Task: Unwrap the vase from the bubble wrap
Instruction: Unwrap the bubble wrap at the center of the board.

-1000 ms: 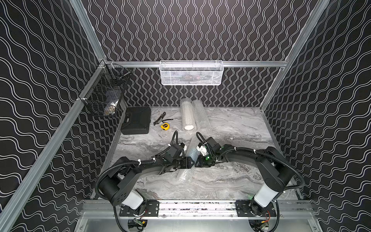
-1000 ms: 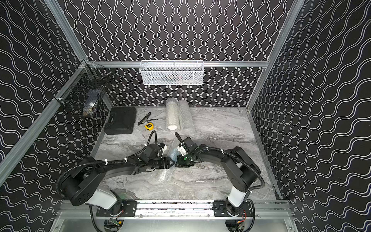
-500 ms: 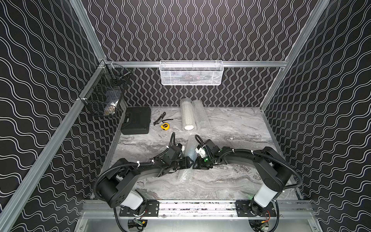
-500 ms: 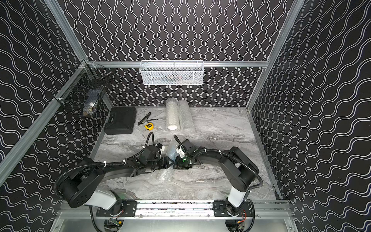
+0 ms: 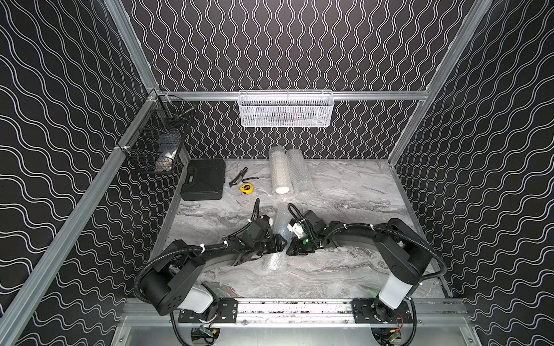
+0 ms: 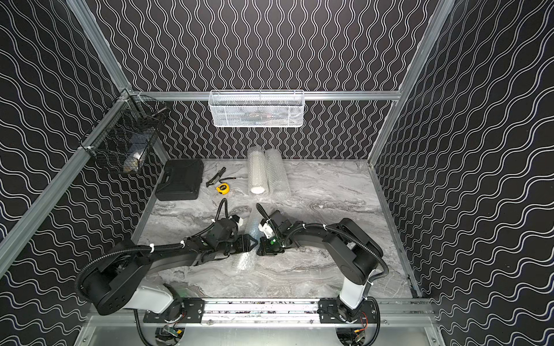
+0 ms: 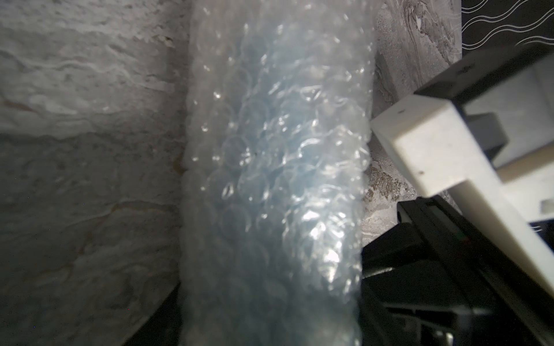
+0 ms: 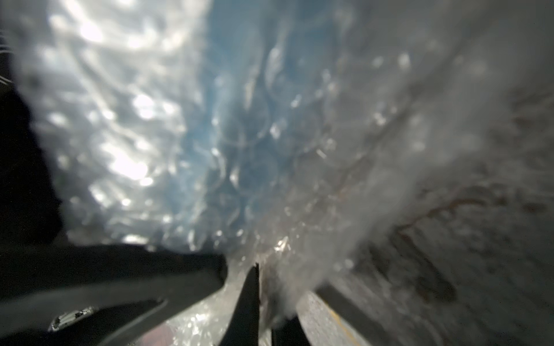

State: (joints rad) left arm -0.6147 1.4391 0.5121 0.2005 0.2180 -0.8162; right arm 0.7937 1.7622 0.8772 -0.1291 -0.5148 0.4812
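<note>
The right claw (image 5: 290,251), at three o'clock of the bubble wrap (image 5: 281,223), is pinched together on it. The left claw (image 5: 280,243), at nine o'clock, is apart.

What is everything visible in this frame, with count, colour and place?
bubble wrap bundle: one, clear with something bluish inside, lying mid-table between the hands
bubble wrap rolls: two, whitish, side by side at the table's back
case: one, black, back left of the table
tape measure: one, yellow, right of the case
dark tool: one, just behind the tape measure, type unclear
mesh basket: one, white, on the back rail
wire basket: one, black, on the left rail
table: one, grey marble pattern
left hand: one, black, at the bundle's left side
right hand: one, black, closed on the bundle's wrap
</note>
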